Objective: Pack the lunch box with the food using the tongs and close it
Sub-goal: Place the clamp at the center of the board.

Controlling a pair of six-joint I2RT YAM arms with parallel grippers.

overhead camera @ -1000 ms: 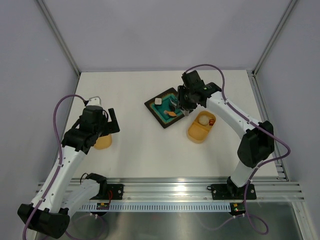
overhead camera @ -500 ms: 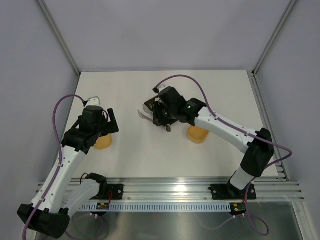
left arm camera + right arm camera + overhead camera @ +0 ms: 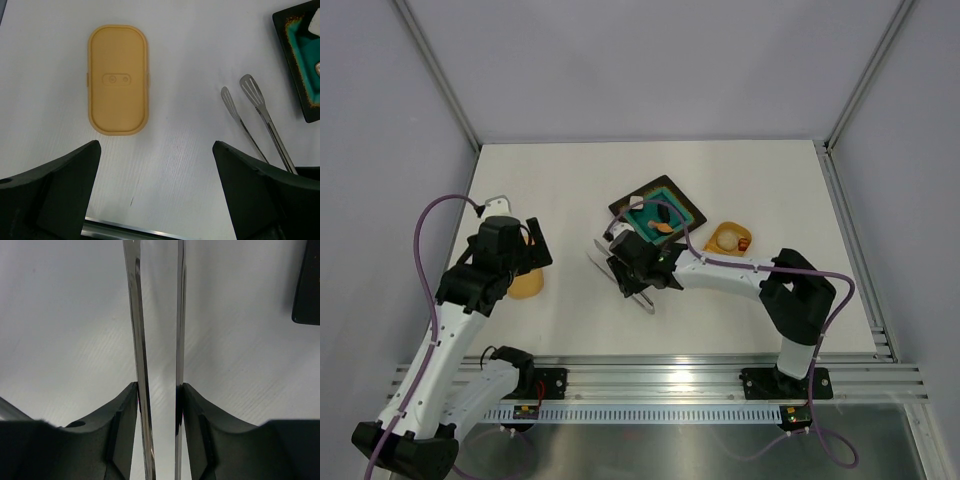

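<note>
White table (image 3: 570,322), pale grey walls (image 3: 640,70)

R gripper (image 3: 637,270) was over plate (image 3: 686,203), upper centre. Has swung down-left to mid-frame, just below-left of plate, w/ the tongs (image 3: 601,253) clamped between its fingers. Tongs now near-flat, low over table, tips toward upper left; table contact unclear. Plate mostly uncovered again. R elbow shifted slightly left, forearm now crossing lunch box (image 3: 717,232) near edge. L gripper (image 3: 524,251) edged slightly left.

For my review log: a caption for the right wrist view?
Right gripper grips both arms of the tongs over the white table.
</note>
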